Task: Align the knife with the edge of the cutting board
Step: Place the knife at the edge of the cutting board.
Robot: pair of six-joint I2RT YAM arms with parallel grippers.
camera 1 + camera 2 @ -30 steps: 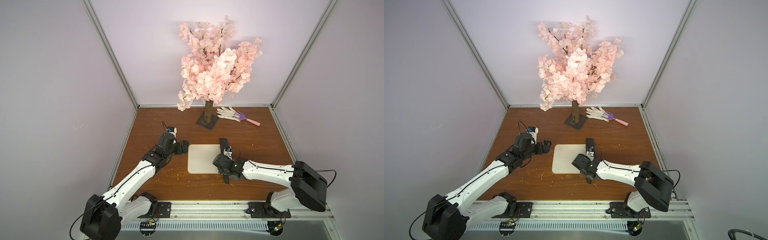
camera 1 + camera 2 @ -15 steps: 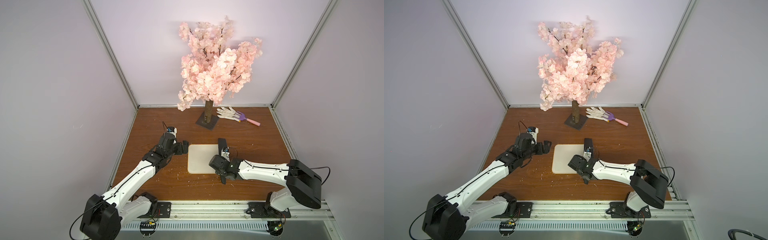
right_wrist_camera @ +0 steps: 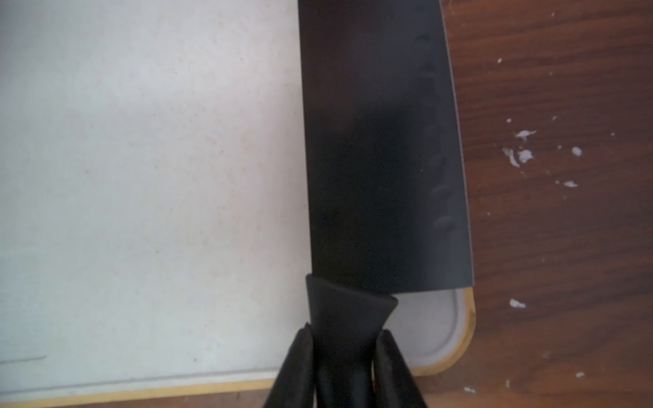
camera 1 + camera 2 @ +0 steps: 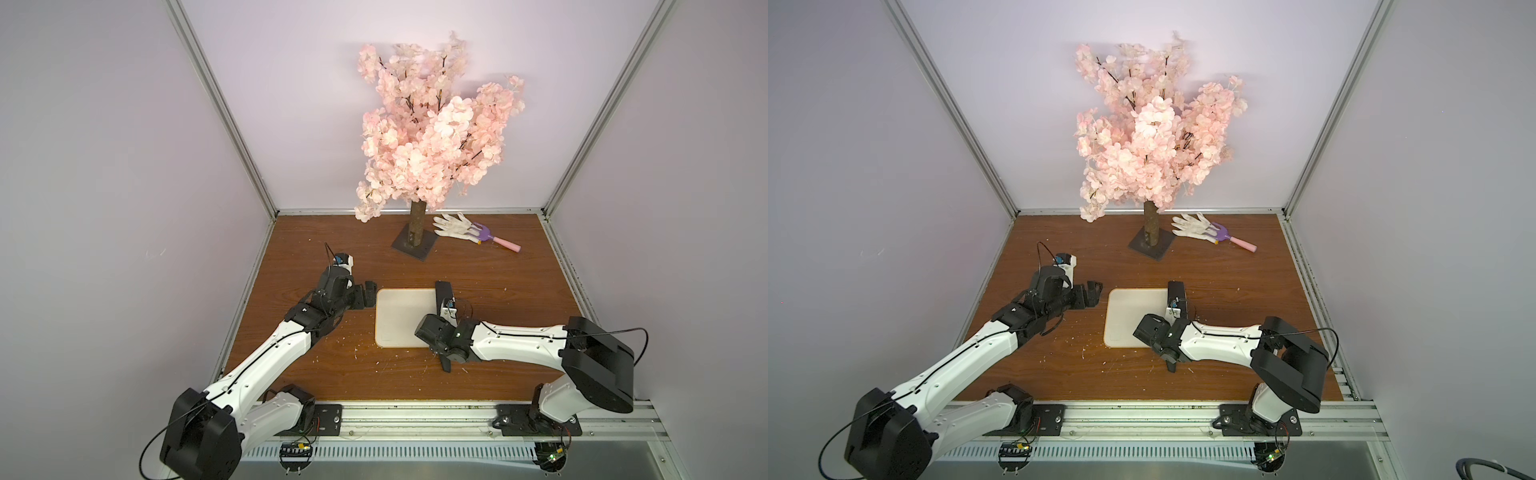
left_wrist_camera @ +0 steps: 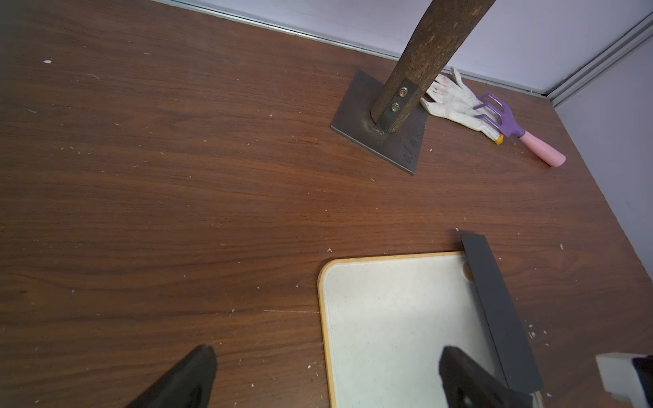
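My right pincer (image 3: 344,356) is clamped on the knife (image 3: 381,141) by its handle, blade flat along the board (image 3: 141,176) edge and overhanging the rim a bit, so I reckon a sloppy release or twist could skew it or shove the board.

knife (image 4: 443,294) middle hidden under right arm (image 4: 519,340), tree trunk (image 5: 424,60) cut off above

One cutting board (image 4: 1130,318), cream: lies flat, just off the left gripper (image 4: 1095,296), fingers parted. One knife (image 4: 1177,292), black: along the board's edge under the right gripper (image 4: 1170,322), blade ahead of it, handle tip behind. Blossom tree (image 4: 1150,137), glove (image 4: 1192,227), rake (image 4: 1230,239): well beyond both.
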